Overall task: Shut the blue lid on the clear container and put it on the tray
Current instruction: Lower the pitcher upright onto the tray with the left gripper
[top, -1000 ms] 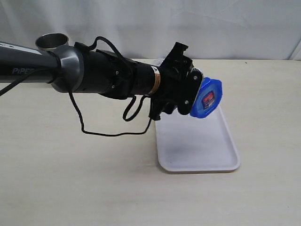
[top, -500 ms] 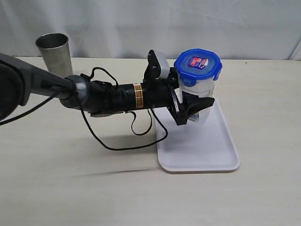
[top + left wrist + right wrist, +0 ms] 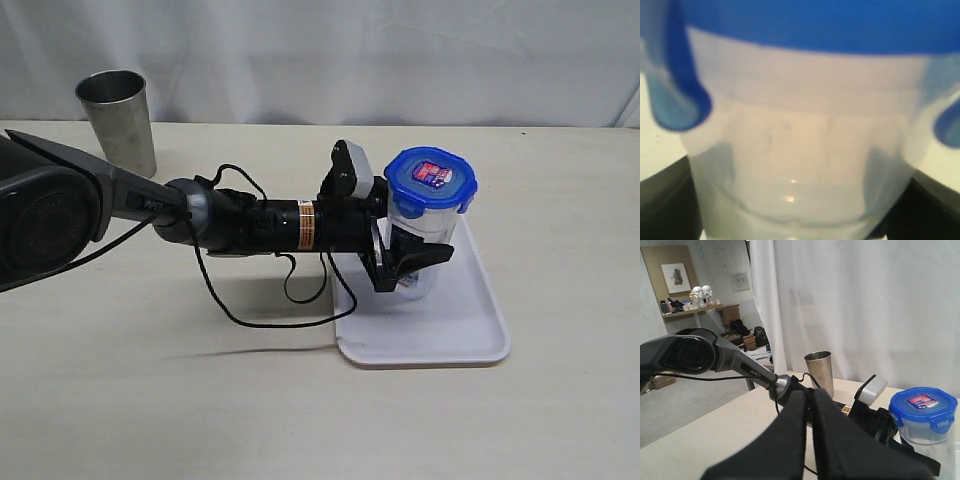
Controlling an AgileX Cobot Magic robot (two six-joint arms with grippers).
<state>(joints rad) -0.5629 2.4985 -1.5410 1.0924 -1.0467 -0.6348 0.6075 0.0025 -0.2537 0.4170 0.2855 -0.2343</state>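
The clear container (image 3: 432,226) stands upright over the white tray (image 3: 445,325), with the blue lid (image 3: 430,180) sitting on top of it. My left gripper (image 3: 408,262) holds the container's lower body, one finger on each side. Whether the base touches the tray I cannot tell. In the left wrist view the container (image 3: 790,160) fills the frame under the lid (image 3: 815,22), with dark fingers (image 3: 662,200) at both sides. My right gripper (image 3: 809,394) is shut and holds nothing; past it I see the lid (image 3: 923,407) and container (image 3: 930,440).
A steel cup (image 3: 118,118) stands at the back left of the table, also visible as the cup (image 3: 820,369) in the right wrist view. The left arm (image 3: 230,222) and its loose black cable (image 3: 265,315) stretch across the table's middle. A white curtain hangs behind.
The left arm has turned the container from lying sideways, lid facing the camera, to upright, then lowered it toward the tray.
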